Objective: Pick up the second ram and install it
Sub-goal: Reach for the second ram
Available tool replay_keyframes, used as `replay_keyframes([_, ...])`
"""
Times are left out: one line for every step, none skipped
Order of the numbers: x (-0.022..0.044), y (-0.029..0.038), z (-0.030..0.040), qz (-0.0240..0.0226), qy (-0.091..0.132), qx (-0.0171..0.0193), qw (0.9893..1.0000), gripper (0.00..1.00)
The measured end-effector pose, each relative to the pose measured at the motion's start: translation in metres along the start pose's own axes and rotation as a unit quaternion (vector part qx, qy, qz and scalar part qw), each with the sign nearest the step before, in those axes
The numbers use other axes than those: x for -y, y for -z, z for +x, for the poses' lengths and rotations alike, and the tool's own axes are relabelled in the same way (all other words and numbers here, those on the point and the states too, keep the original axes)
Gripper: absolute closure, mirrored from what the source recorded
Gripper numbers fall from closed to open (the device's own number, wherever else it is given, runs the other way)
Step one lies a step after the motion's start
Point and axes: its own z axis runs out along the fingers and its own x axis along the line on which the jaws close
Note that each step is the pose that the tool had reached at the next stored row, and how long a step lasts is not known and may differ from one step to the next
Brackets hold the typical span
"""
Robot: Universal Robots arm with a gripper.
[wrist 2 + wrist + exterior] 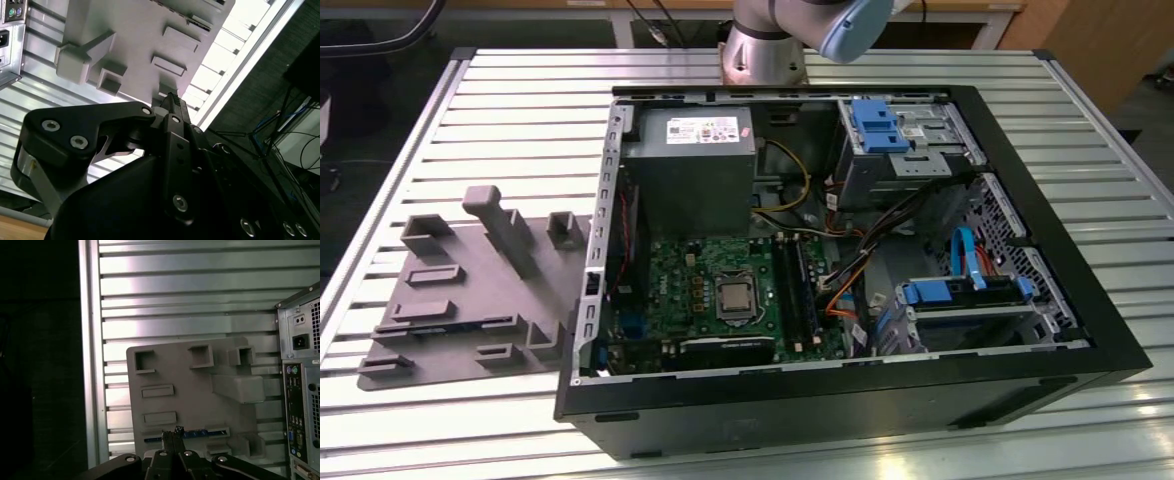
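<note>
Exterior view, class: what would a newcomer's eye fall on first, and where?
The open computer case on the slatted table stands out, its green motherboard exposed. At the exterior view's left lies a grey tray of raised blocks. In the first wrist view the gripper hangs over that tray, close to a thin dark stick, likely the second ram, lying in it.

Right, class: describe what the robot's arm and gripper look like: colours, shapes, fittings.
The arm is a silver-grey cylinder with a pale blue joint cap. The gripper is matte black, built of angular hinged links pinned by round silver bolts.
</note>
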Motion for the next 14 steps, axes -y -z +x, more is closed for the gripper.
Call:
replay_keyframes([0.0001,-0.0004,-0.0001,0.0,0.0,0.0,1.0,0.89])
replay_keyframes([0.0002,-0.0007,-0.0001,0.0,0.0,0.0,1.0,0.89])
replay_keyframes([0.0003,-0.0011,-0.0002,0.0,0.0,0.0,1.0,0.89])
replay_keyframes([0.0004,-0.0014,-0.0003,0.0,0.0,0.0,1.0,0.89])
replay_keyframes([0.0005,-0.0018,-0.0003,0.0,0.0,0.0,1.0,0.89])
replay_keyframes([0.0006,-0.0021,-0.0003,0.0,0.0,0.0,1.0,0.89])
replay_keyframes([0.0006,-0.0025,-0.0003,0.0,0.0,0.0,1.0,0.89])
replay_keyframes([0.0007,-0.0028,-0.0004,0.0,0.0,0.0,1.0,0.89])
replay_keyframes([0.0007,-0.003,-0.0004,0.0,0.0,0.0,1.0,0.89])
replay_keyframes([0.0008,-0.0034,-0.0004,0.0,0.0,0.0,1.0,0.89])
replay_keyframes([0.0008,-0.0037,-0.0004,0.0,0.0,0.0,1.0,0.89])
replay_keyframes([0.0008,-0.004,-0.0004,0.0,0.0,0.0,1.0,0.89])
replay_keyframes([0.0009,-0.0043,-0.0004,0.0,0.0,0.0,1.0,0.89])
replay_keyframes([0.0009,-0.0046,-0.0005,0.0,0.0,0.0,1.0,0.89])
